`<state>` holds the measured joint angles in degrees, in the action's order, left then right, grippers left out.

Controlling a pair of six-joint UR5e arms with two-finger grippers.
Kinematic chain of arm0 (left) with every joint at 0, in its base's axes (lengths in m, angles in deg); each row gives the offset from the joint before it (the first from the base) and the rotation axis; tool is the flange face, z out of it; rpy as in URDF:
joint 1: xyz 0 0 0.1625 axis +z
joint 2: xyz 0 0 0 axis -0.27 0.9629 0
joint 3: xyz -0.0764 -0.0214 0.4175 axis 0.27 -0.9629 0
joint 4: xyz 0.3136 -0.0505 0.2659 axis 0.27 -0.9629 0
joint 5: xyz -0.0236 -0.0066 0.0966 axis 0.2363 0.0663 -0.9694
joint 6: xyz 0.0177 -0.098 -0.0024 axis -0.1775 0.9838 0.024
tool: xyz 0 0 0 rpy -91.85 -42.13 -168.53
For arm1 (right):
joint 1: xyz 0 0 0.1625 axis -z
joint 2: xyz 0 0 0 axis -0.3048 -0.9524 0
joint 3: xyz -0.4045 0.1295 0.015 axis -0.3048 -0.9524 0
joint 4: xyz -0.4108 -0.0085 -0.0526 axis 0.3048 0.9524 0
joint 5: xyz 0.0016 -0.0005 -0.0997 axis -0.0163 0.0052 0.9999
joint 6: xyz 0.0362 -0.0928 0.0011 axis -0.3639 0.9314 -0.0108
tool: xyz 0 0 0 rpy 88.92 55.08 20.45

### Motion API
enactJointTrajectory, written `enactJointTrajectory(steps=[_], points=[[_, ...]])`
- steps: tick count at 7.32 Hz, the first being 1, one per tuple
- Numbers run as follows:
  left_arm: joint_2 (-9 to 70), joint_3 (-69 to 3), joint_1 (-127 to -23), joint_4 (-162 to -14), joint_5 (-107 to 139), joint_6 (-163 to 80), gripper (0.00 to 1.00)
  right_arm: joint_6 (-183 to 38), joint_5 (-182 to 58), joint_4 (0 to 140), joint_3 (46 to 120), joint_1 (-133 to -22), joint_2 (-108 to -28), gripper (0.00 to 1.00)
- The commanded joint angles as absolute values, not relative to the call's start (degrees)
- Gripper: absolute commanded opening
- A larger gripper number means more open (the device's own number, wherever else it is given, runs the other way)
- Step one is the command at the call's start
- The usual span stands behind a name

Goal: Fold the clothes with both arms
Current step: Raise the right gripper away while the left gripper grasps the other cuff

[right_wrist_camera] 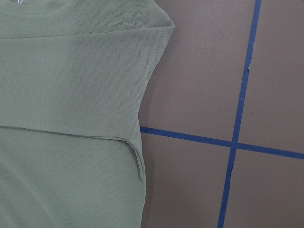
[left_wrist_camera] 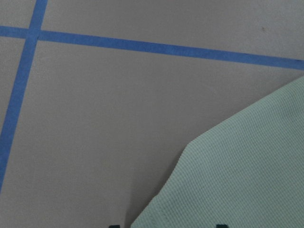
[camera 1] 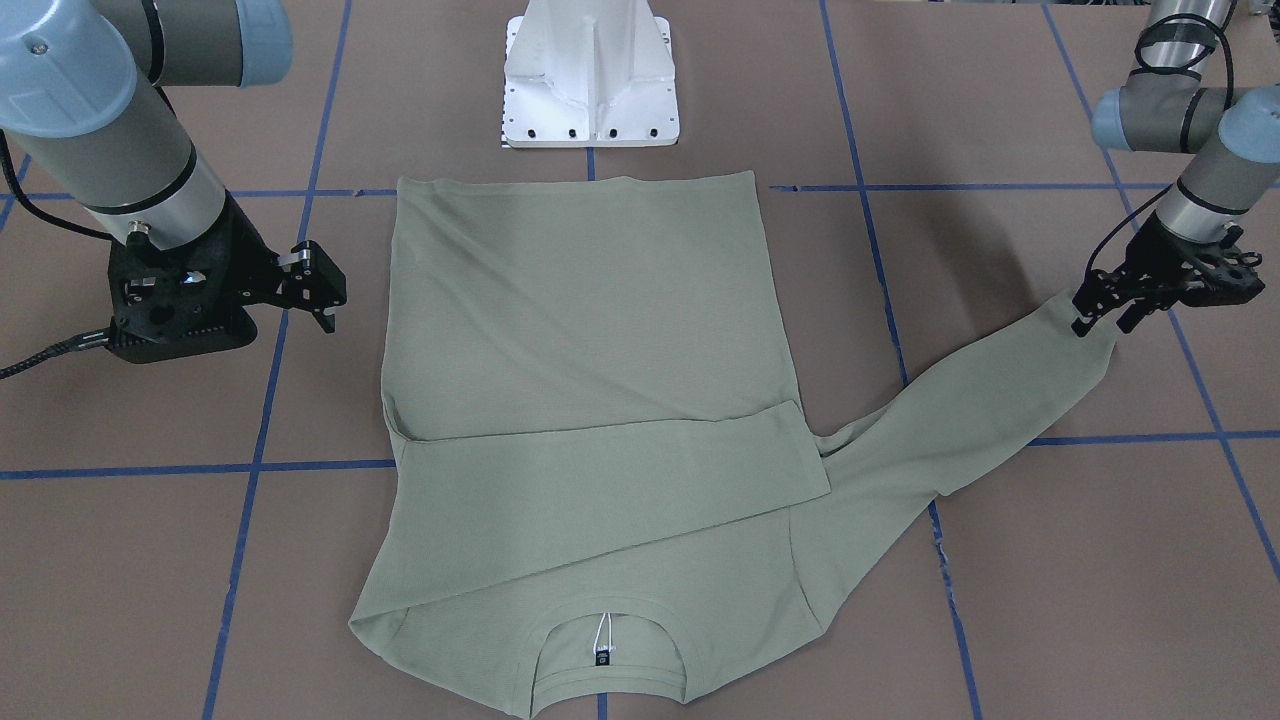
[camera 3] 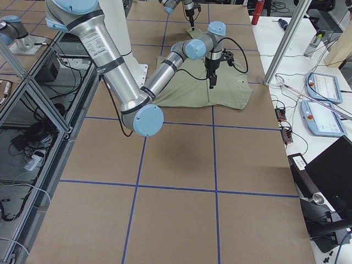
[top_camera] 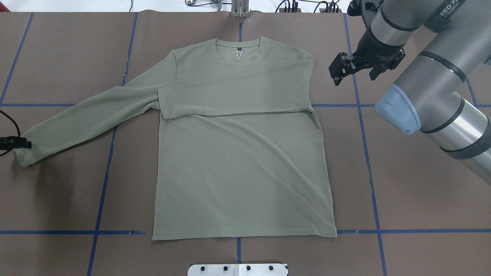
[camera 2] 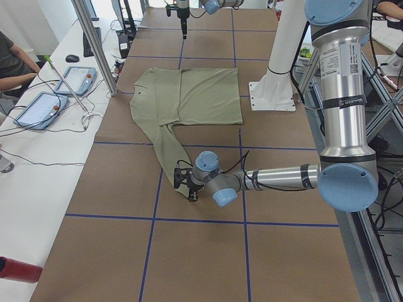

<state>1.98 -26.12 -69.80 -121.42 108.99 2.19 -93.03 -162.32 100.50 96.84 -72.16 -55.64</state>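
Sage-green long-sleeved knit shirt (top_camera: 241,165) lies flat on brown counter (top_camera: 402,199), one sleeve folded across chest, the other stretched out sideways. Left black two-finger tool (camera 1: 1104,325) closing on the stretched sleeve's cuff. Right tool (top_camera: 353,74) released, empty, near shoulder.

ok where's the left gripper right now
In the front-facing view the left gripper is on the right side, at the cuff end of the shirt's outstretched sleeve. The overhead view shows it at the far left edge.
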Motion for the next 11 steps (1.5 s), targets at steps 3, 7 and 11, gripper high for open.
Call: enactJointTrajectory(steps=[3,7,11], points=[[2.0,-26.5,-70.1,-121.4,109.0,2.2,0.21,-93.0,-162.3,100.5,96.9,-72.2,-55.6,1.00],[0.5,-29.8,-70.5,-121.3,109.8,2.1,0.00,-93.0,-162.5,100.6,97.5,-72.5,-56.0,1.00],[6.7,-45.4,-70.3,-97.1,111.0,3.8,0.00,-92.9,-162.6,100.5,100.7,-73.4,-61.2,1.00]])
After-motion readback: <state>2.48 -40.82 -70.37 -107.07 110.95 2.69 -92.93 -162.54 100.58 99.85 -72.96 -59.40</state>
